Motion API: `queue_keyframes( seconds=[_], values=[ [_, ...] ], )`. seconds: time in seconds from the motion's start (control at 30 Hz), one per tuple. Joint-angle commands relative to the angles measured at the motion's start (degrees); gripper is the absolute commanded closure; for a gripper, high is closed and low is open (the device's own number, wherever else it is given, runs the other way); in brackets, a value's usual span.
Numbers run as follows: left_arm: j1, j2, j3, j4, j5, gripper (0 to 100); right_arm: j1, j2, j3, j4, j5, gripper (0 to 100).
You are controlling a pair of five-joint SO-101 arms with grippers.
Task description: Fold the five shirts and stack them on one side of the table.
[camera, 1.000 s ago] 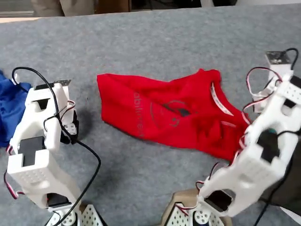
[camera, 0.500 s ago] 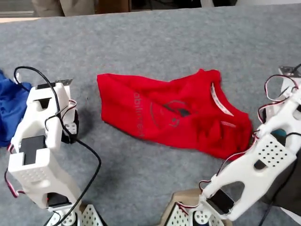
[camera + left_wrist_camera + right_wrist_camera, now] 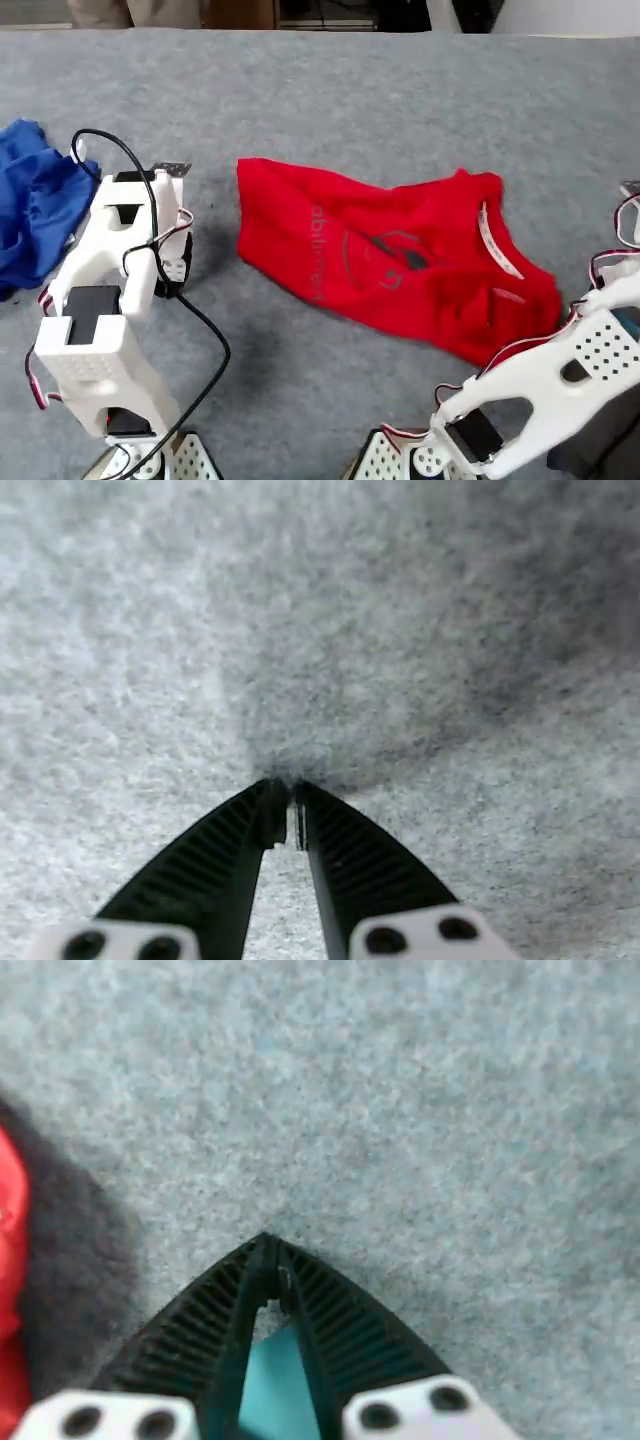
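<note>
One red shirt (image 3: pixel 395 265) lies rumpled near the middle of the table (image 3: pixel 350 90), printed front up and not yet in a tidy fold. Its collar end points toward the right arm (image 3: pixel 560 370) and its hem end toward the left arm (image 3: pixel 105 300).

Over the last second the right arm, which had been leaning over the collar end, has swung off the red shirt and dropped back low. It now sits clear of the cloth. The red shirt keeps the same outline, with no corner lifted or carried. The left arm has held its place just beside the hem end. I read this as a pause between passes. Neither arm has hold of the garment, so this fold needs a fresh grasp, and most of the task is probably still ahead.

The wrist views show what the high view hides. The left gripper (image 3: pixel 290 805) has its jaws pressed together over bare felt, with nothing between them. The right gripper (image 3: pixel 268 1250) has its tips meeting, also empty, with a sliver of the red shirt (image 3: pixel 8 1260) and its shadow close by. The high view adds the layout, including a blue shirt (image 3: pixel 40 215) heaped beyond the left arm, well apart from the red shirt.
</note>
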Motion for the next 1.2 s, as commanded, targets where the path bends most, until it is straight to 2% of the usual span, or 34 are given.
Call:
queue_keyframes(
  seconds=[0.0, 0.2, 0.3, 0.6, 0.83, 0.97, 1.17],
  values=[
    [1.2, 0.2, -1.0, -1.6, 0.4, 98, 1.6, 0.7, -5.8, 3.6, 0.6, 99.4],
    [-3.8, 0.2, 1.3, 1.1, 0.0, 98, -4.4, 0.7, -13.2, 8.0, 0.5, 99.4],
    [-6.3, -0.3, 3.0, 1.1, -2.5, 98, -5.8, 0.7, -14.8, 9.9, 0.5, 99.4],
    [-3.2, -0.4, 3.3, 1.2, -3.2, 98, -5.9, 0.5, -18.6, 12.2, 0.5, 99.4],
    [-3.8, -0.6, 6.9, 1.3, -3.2, 98, -6.1, 0.5, -20.4, 12.3, 0.5, 99.4],
    [-3.5, -5.2, 12.0, 0.5, -3.2, 98, -6.2, 0.4, -20.4, 12.3, 0.5, 99.4],
    [-3.7, -16.0, 22.2, -4.7, -3.2, 98, -7.2, 0.4, -20.4, 13.1, 0.5, 99.4]
  ],
)
